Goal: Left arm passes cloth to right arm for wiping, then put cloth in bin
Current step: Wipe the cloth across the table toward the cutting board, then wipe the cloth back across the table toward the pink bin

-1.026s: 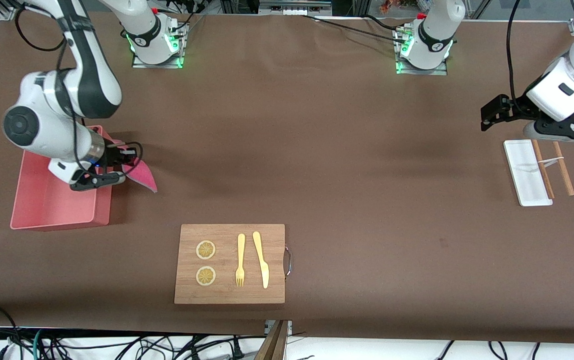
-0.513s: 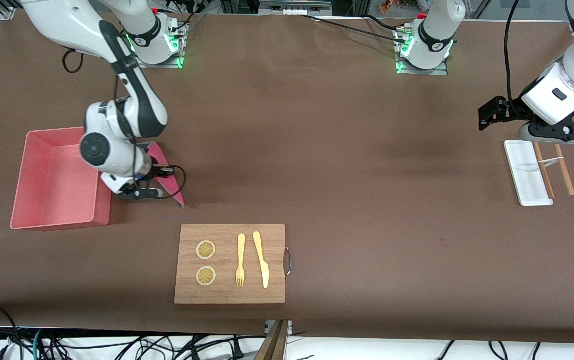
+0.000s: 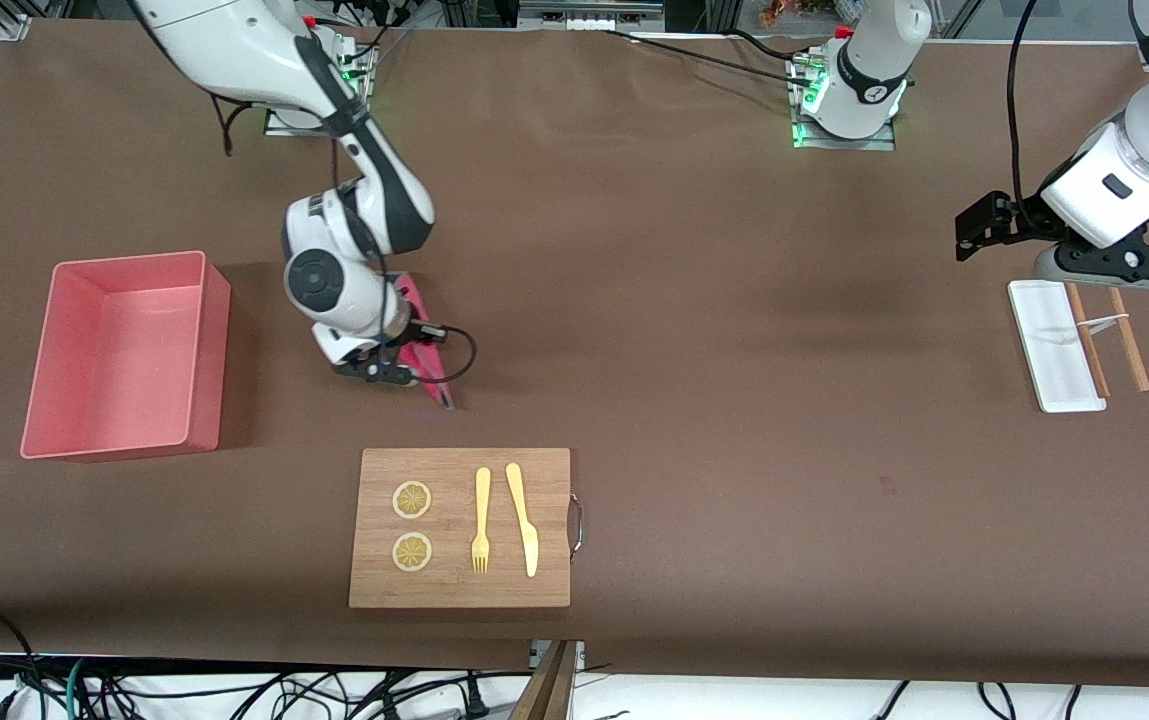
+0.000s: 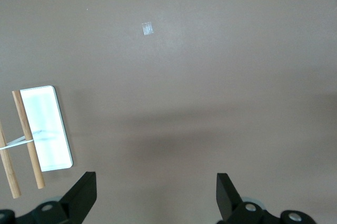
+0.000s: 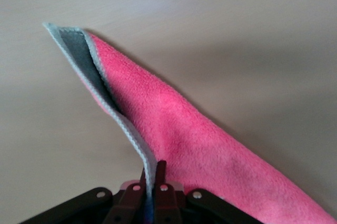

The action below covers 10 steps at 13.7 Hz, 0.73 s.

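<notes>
My right gripper [image 3: 402,366] is shut on one edge of the magenta cloth [image 3: 423,345], over the brown table between the bin and the cutting board. In the right wrist view the cloth [image 5: 179,129] hangs folded from the pinched fingers of the right gripper [image 5: 153,174], its pale hem showing. The free corner trails low toward the tabletop. The light pink bin [image 3: 212,330] stands at the right arm's end of the table, with nothing in it. My left gripper [image 3: 976,226] waits open over the table beside the white tray; the left wrist view shows this gripper [image 4: 156,184] with nothing between its fingers.
A wooden cutting board [image 3: 459,585] with two lemon slices, a yellow fork [image 3: 481,520] and knife [image 3: 523,518] lies nearer the front camera. A small white tray [image 3: 1054,350] and a pair of chopsticks [image 3: 1128,338] lie at the left arm's end.
The right arm has carried the cloth away from the bin's edge, toward the middle of the table. The bin now shows uncovered. The left arm has barely shifted.
</notes>
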Each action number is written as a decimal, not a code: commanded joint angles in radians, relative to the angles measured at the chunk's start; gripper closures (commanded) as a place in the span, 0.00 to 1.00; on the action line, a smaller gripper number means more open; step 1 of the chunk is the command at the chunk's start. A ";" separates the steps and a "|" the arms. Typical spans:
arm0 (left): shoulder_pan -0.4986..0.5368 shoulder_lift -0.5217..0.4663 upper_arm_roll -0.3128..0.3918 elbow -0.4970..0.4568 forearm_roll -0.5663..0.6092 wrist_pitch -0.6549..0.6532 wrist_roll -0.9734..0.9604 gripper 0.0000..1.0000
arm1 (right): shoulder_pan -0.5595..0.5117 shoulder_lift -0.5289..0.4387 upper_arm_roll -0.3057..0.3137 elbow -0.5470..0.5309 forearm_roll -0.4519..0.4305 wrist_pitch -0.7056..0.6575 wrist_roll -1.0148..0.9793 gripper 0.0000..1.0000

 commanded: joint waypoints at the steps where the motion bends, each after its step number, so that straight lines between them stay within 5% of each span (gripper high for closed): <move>1: -0.001 0.007 -0.008 0.022 0.010 0.002 0.017 0.00 | 0.107 0.060 -0.009 0.089 0.044 0.023 0.158 1.00; 6: 0.001 0.007 -0.010 0.022 0.008 -0.001 0.017 0.00 | 0.230 0.123 -0.007 0.288 0.061 0.007 0.428 1.00; 10: -0.001 0.006 -0.014 0.022 0.008 -0.003 0.019 0.00 | 0.186 0.107 -0.012 0.408 0.135 -0.174 0.442 1.00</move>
